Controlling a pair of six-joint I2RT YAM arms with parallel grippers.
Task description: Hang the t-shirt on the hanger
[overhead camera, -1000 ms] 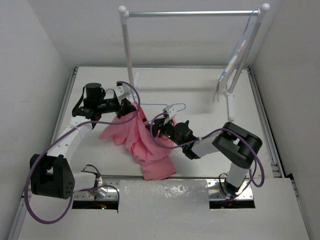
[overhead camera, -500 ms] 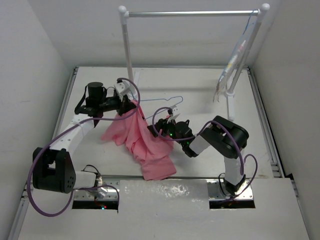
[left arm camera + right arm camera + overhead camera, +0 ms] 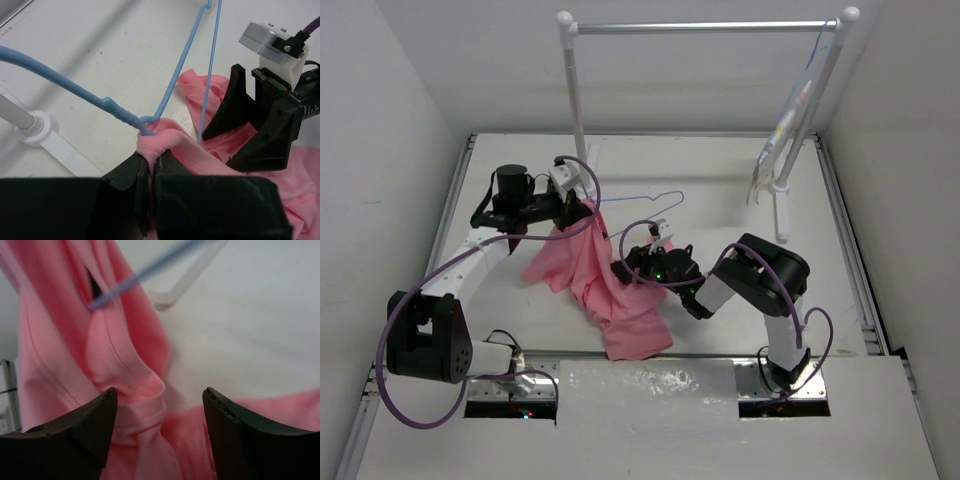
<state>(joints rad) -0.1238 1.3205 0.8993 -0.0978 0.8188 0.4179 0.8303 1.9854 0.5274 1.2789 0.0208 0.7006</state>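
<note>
White walls enclosed a white table (image 3: 720, 170), with a white clothes rail (image 3: 700, 27) standing along its 12 o'clock edge and a pale cloth (image 3: 785, 125) hanging by the post at 2 o'clock. The salmon-pink t-shirt (image 3: 605, 285) lay bunched on the table between the two arms, trailing toward 6 o'clock. The left gripper (image 3: 149, 172), at the shirt's 11 o'clock corner, was clenched on a rolled fold of the pink fabric, jaws pressed together. The pale blue wire hanger (image 3: 165, 100) touched that fold with its twisted neck just above the jaws. Its thin wires ran off toward 2 o'clock in the overhead view, and one wire passed down into the pink folds. The right gripper (image 3: 160, 397) sat at the shirt's 3 o'clock side, released, jaws standing well apart with a ridge of pink fabric between them, close to one finger; contact could not be confirmed.
</note>
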